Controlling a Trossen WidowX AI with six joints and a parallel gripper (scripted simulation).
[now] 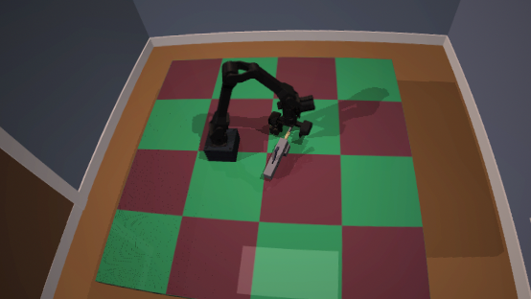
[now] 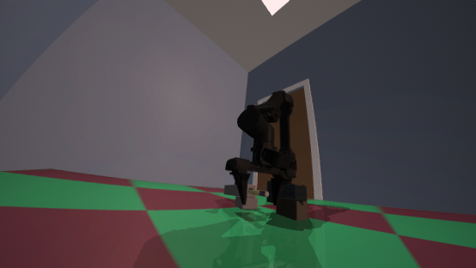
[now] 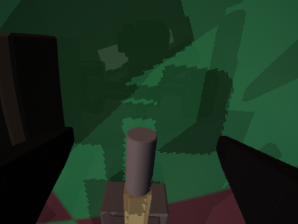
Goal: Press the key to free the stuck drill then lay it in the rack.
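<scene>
Gripper state: my black parallel-jaw gripper (image 1: 290,128) is spread almost to its widest and has nothing in it. In the wrist view one dark finger (image 3: 29,129) stands at the left edge and the other at the lower right.

Gripper position: centre of the top view, straddling the upper end of the drill. The fingers stand either side of its tip without touching it, as far as I can tell.

Drill: a slim grey cylinder with a tan, yellowish shank (image 3: 140,163). It sticks out of a small grey block-shaped holder (image 1: 274,163), low in the middle of the wrist view. In the top view the free end (image 1: 287,136) points up toward my jaws.

Key: I cannot pick out the key with certainty. A dark mark on top of the holder may be it, but it is too small to tell.

Rack: I cannot make out a rack. A pale translucent rectangle (image 1: 289,270) lies at the bottom centre of the top view, well apart from the drill.

Handling (judgement): the drill looks rigid, light and smooth, so likely slippery along its axis.

Grasp point (judgement): across the grey cylinder, near its free end, jaws square to the axis, then pull straight along it.

Risk (judgement): pulling skewed could bind it in the holder.

Floor: green and maroon checkered mat (image 1: 379,189).
</scene>
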